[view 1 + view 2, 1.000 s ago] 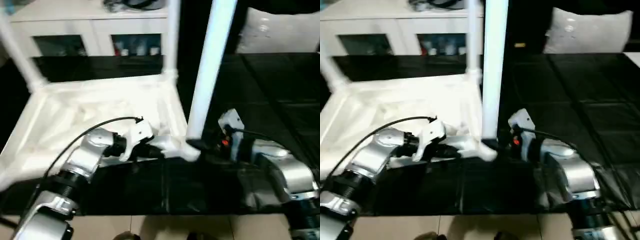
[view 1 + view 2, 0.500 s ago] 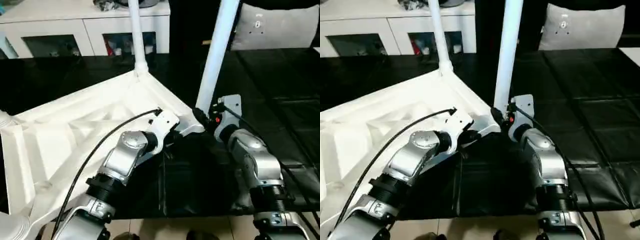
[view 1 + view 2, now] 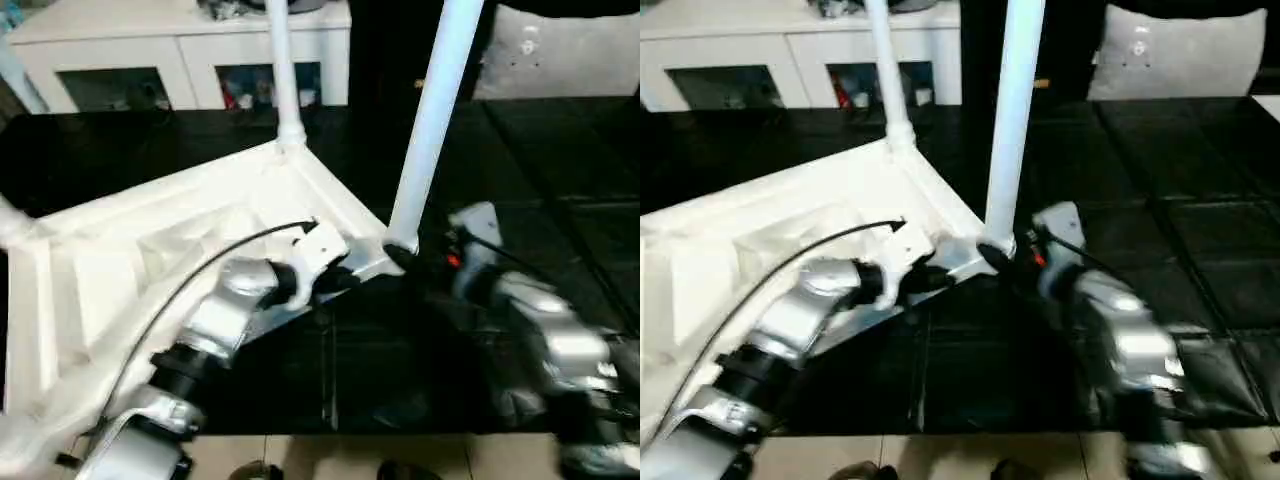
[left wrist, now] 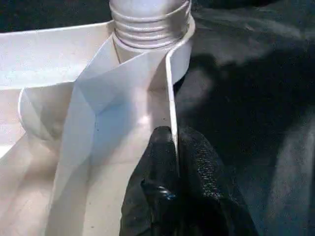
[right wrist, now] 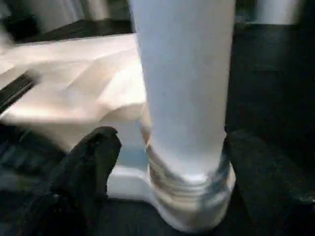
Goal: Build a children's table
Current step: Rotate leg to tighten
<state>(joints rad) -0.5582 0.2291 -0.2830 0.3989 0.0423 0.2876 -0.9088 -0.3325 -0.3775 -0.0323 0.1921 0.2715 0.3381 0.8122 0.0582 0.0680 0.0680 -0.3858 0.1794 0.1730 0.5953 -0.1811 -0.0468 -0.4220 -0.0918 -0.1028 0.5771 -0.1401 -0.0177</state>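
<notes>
The children's table (image 3: 180, 250) is lying upside down on the black worktop (image 3: 560, 200), ribbed underside facing up, turned so that one corner is pointing toward the robot's right arm. The top's long side is running from that near corner back toward the left edge of the head views.

Legs: the near leg (image 3: 430, 120) is standing upright in the near corner socket, long axis vertical, rising out of the frame. A second leg (image 3: 282, 70) is standing upright at the far corner. A third leg (image 3: 10, 225) is showing at the left edge.

Left gripper (image 4: 174, 147): jaws clenched on the thin side wall of the table top, one black finger (image 4: 157, 167) inside the wall and one outside, just short of the near corner socket. The left wrist view is showing the screw threads (image 4: 147, 29) at the foot of the near leg, sitting in the socket; the head views are not resolving these.

Right gripper (image 5: 167, 162): jaws spread, one black finger (image 5: 88, 162) on each side of the near leg's threaded foot, the leg between them. Contact with the leg: cannot tell. The head views are showing this gripper just beside the socket.

Behind the worktop, a white cabinet (image 3: 180, 50) and a grey cushion (image 3: 1180, 50) are standing.
</notes>
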